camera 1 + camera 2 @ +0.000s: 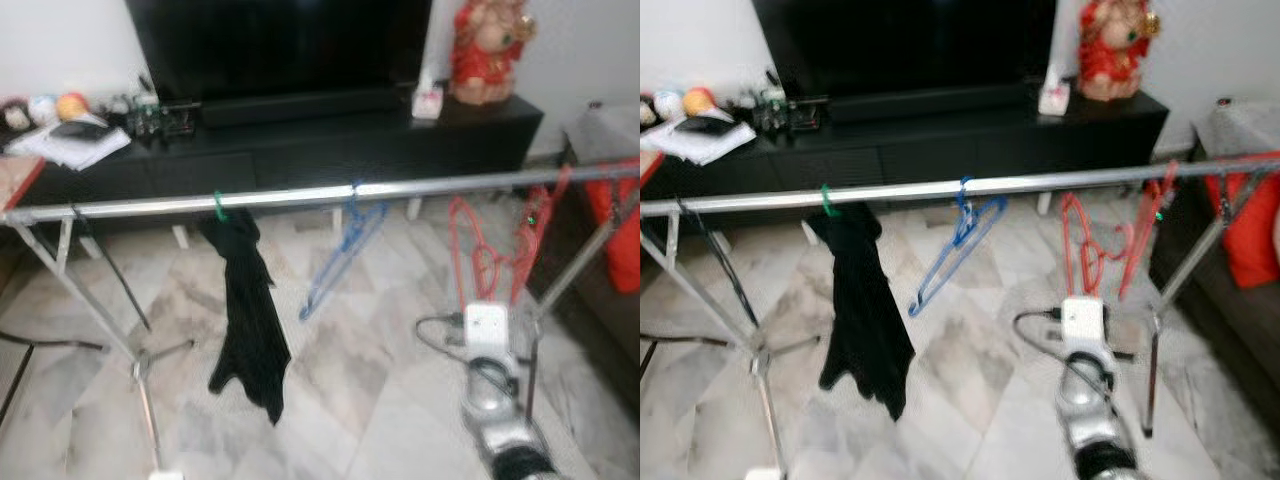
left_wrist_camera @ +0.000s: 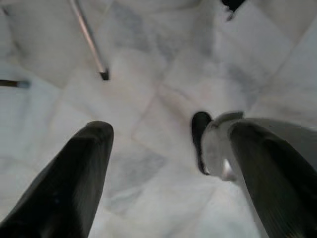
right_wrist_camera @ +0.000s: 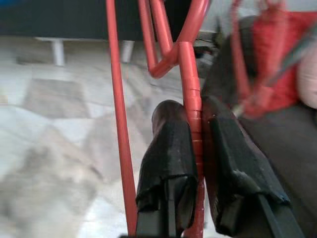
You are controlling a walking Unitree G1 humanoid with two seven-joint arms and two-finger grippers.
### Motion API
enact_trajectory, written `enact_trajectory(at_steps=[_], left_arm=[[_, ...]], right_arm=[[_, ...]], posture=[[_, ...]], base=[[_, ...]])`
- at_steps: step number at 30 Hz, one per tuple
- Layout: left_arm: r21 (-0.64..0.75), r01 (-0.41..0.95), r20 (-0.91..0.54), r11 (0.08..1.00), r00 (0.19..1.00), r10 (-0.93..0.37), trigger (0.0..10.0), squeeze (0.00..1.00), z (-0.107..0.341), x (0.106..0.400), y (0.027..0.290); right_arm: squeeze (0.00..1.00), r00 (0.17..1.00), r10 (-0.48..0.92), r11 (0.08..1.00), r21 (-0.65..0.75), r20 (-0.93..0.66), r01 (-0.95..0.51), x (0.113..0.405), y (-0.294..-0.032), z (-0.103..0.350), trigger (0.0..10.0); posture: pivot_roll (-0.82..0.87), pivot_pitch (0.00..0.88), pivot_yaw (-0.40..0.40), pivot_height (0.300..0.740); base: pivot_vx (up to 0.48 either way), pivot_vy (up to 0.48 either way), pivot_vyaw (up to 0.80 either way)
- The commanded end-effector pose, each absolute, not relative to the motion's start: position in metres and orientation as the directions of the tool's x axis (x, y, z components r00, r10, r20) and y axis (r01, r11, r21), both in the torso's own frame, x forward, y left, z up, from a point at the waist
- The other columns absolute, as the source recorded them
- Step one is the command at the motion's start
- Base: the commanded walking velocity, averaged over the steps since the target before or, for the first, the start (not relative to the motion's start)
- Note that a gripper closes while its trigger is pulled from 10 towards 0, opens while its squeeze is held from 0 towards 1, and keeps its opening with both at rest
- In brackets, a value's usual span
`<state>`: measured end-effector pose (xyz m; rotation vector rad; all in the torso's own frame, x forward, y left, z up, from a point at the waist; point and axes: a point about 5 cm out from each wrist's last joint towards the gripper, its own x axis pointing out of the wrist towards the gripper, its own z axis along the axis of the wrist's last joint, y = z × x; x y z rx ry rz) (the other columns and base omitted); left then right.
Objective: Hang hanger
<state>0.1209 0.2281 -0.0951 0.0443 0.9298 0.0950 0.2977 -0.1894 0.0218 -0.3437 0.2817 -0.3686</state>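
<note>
A silver rail (image 1: 450, 186) of a drying rack runs across the room in front of me. My right gripper (image 3: 194, 111) is raised just below the rail at the right. It is shut on a bar of a red hanger (image 1: 538, 235), whose top reaches the rail. Further left on the rail hang a blue hanger (image 1: 352, 222) and a black garment (image 1: 250, 310) on a green hook. My left gripper (image 2: 171, 131) hangs open over the marble floor, holding nothing.
A black TV console (image 1: 330, 150) with a TV and a red figurine (image 1: 487, 45) stands behind the rack. Rack legs (image 1: 140, 370) splay on the floor at left and right. A dark sofa with a red cushion (image 1: 625, 235) sits at the right.
</note>
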Motion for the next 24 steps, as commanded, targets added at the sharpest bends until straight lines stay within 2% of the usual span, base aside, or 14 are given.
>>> enact_trajectory(at_steps=[1, 19, 24], left_arm=[[0.078, -0.054, -0.802, 0.995, 0.589, 0.095, 10.0, 0.00, -0.0958, 0.1203, 0.2267], [0.075, -0.048, -0.803, 0.996, 0.589, 0.089, 10.0, 0.00, -0.0961, 0.1205, 0.2250], [0.073, -0.047, -0.805, 0.996, 0.587, 0.087, 10.0, 0.00, -0.0964, 0.1200, 0.2244]], right_arm=[[0.00, 0.878, -0.439, 0.855, -0.389, -0.191, 0.343, 0.2977, -0.2060, 0.0252, 10.0], [0.00, 0.871, -0.457, 0.847, -0.388, -0.182, 0.363, 0.2992, -0.2099, 0.0276, 10.0], [0.00, 0.871, -0.456, 0.847, -0.387, -0.181, 0.363, 0.2994, -0.2096, 0.0277, 10.0]], posture=[[-0.08, 0.000, 0.037, 0.740], [-0.08, 0.000, 0.038, 0.740], [-0.08, 0.000, 0.037, 0.740]], base=[[0.334, 0.000, 0.00], [0.329, 0.000, 0.00], [0.096, 0.000, 0.00]])
